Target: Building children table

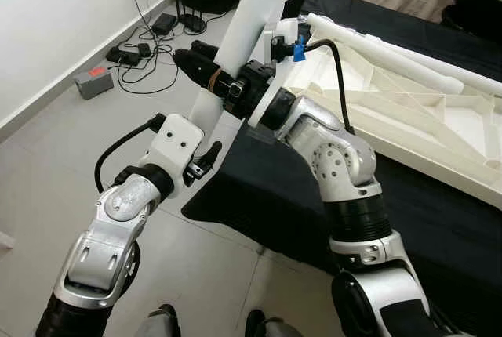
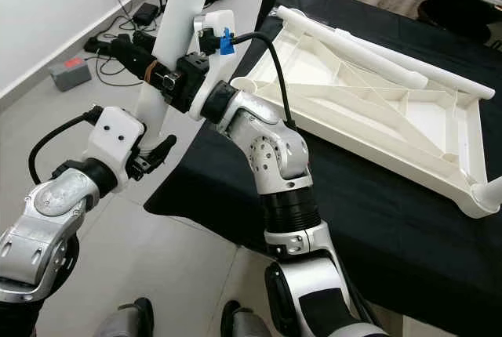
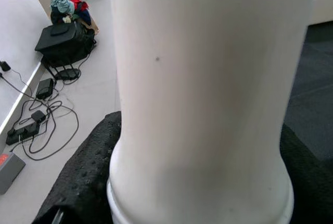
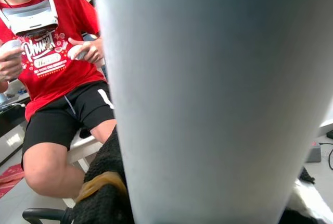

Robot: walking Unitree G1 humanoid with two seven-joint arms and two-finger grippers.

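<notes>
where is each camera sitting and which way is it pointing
Left eye: on the head, looking down at the upturned white tabletop on black cloth; both silver arms show.
Right eye: same scene, shifted sideways.
Left wrist: along the left pincer at the white table leg.
Right wrist: along the right pincer at that leg; a seated person behind.

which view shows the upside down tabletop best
The right eye view: the whole white tabletop lies ribs up on the black cloth. The left eye view cuts off its far end; in both wrist views the held white leg blocks it.

Cables & adapters [image 1: 140, 53] cluttered floor by wall. Upturned tabletop [image 2: 369, 94] took most of black cloth [image 2: 392, 219]; near edge was free.
</notes>
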